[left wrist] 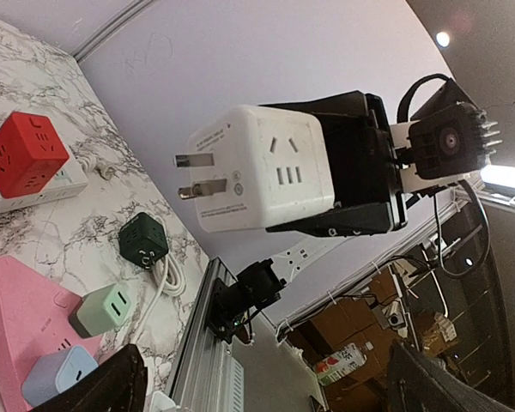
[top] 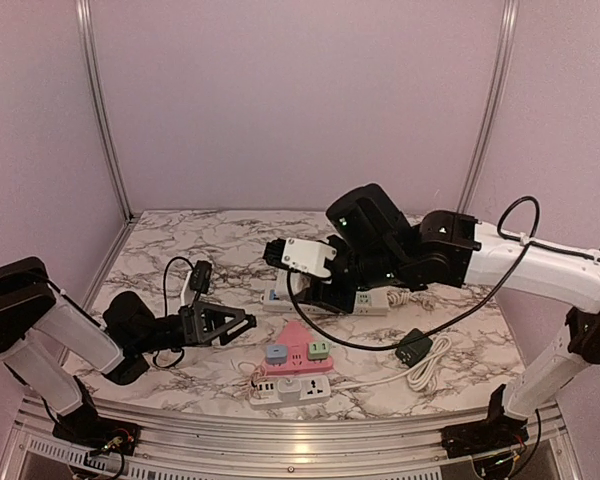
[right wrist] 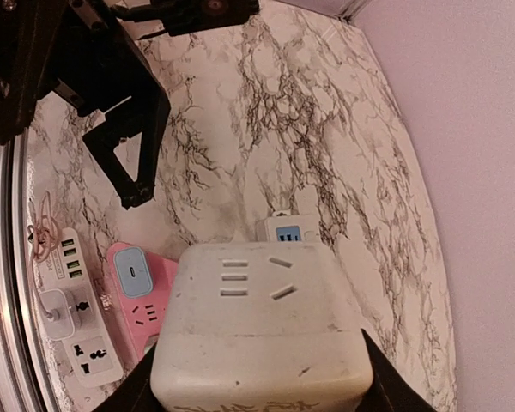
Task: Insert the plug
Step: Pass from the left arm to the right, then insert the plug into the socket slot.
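My right end effector (top: 325, 262) is clamped on the white cube plug (left wrist: 266, 167) and holds it in the air, with the prongs (left wrist: 197, 176) jutting straight out ahead of the fingers. A white power strip (top: 380, 300) lies just beneath it and a pink power strip (top: 298, 352) ahead and below. My left end effector (top: 230, 325) is spread wide and empty, well apart. I judge this to be the carry-and-align step. Next I need to tip the prongs down over a matching socket and press in squarely.
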`<state>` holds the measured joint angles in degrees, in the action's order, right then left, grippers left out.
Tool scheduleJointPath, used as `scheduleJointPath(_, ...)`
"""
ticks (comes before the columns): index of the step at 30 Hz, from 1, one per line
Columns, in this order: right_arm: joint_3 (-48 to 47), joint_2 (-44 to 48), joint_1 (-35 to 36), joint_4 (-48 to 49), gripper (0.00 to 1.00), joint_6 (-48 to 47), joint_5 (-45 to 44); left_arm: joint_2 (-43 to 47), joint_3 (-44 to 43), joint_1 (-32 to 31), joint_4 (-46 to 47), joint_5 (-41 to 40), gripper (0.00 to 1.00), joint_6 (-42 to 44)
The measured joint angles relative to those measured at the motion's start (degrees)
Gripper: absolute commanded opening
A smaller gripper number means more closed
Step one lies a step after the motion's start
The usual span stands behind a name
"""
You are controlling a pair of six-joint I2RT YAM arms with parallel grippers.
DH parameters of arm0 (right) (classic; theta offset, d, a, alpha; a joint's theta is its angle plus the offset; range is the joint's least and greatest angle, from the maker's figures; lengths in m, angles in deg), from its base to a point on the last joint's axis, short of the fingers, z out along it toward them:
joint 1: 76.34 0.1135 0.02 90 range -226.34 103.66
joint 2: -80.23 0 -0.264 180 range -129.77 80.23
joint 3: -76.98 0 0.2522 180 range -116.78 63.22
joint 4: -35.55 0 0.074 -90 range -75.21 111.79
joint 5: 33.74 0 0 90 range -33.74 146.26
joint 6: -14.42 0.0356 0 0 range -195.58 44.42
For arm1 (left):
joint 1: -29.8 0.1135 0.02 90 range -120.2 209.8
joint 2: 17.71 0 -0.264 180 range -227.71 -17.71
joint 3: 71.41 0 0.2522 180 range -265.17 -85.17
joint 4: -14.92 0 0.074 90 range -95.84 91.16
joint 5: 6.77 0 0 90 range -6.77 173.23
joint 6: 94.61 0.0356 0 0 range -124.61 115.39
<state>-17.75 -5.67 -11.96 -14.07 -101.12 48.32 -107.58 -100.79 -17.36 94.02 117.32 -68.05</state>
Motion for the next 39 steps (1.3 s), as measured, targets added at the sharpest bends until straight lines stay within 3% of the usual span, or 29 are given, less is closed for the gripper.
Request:
scheduleJointPath(10,-20.8,-21.3,-5.9,-17.6,0.00,-3.5,1.5,12.3,4.9,0.1,-11.0,-4.4,0.99,10.6)
scheduleJointPath(20,-36.9,-36.6,-12.5,-25.1,0.00,-8.3,1.8,18.7,8.1,0.1,-18.9,-6.4,0.99,15.4)
scheduleJointPath(29,-39.5,-43.3,-12.7,-26.5,0.00,-11.4,0.5,22.4,10.1,0.1,-22.5,-7.2,0.99,17.4)
scheduleJointPath(39,-39.5,-44.0,-12.7,-25.9,0.00,-12.5,-2.5,23.6,10.4,0.1,-24.6,-7.7,0.99,18.9)
